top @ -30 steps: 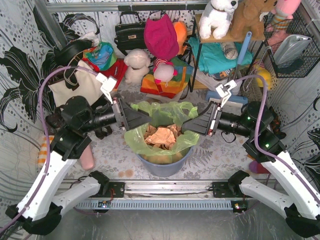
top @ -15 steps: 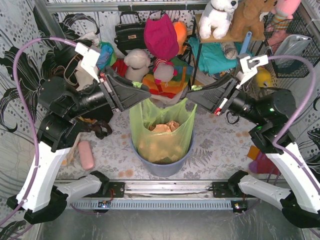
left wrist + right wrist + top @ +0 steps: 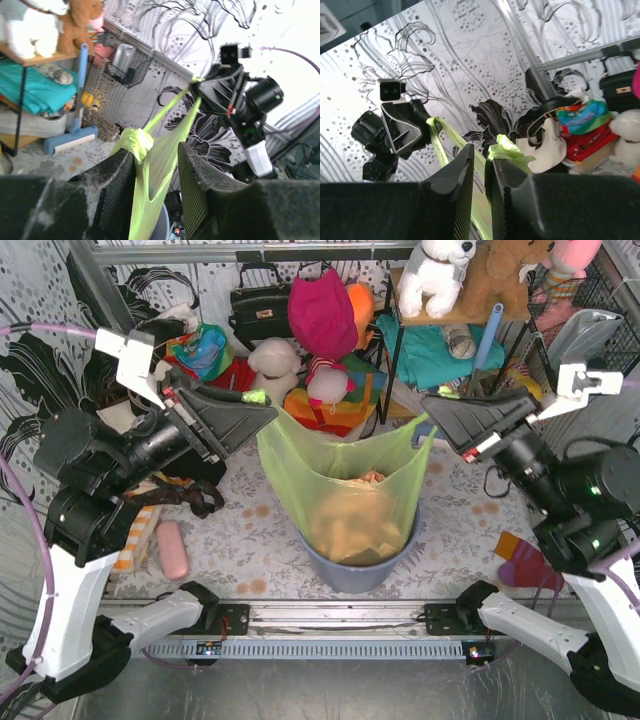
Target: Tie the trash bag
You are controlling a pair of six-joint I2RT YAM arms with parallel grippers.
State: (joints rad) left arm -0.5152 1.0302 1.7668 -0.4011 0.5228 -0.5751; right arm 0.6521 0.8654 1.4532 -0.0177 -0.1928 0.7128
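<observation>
While trash bag (image 3: 345,490) stretches taut, left jaws, right jaws holding up its corners

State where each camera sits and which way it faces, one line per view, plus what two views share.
Top external: overhead behind the robot, looking down at the trash bag stretched between left tool and right tool; left arm and right arm show.
Left wrist: on that wrist, facing the right arm; own fingers show.
Right wrist: on that wrist, facing the left arm; own fingers show.
Shared: both wrist views show the taut bag.
</observation>
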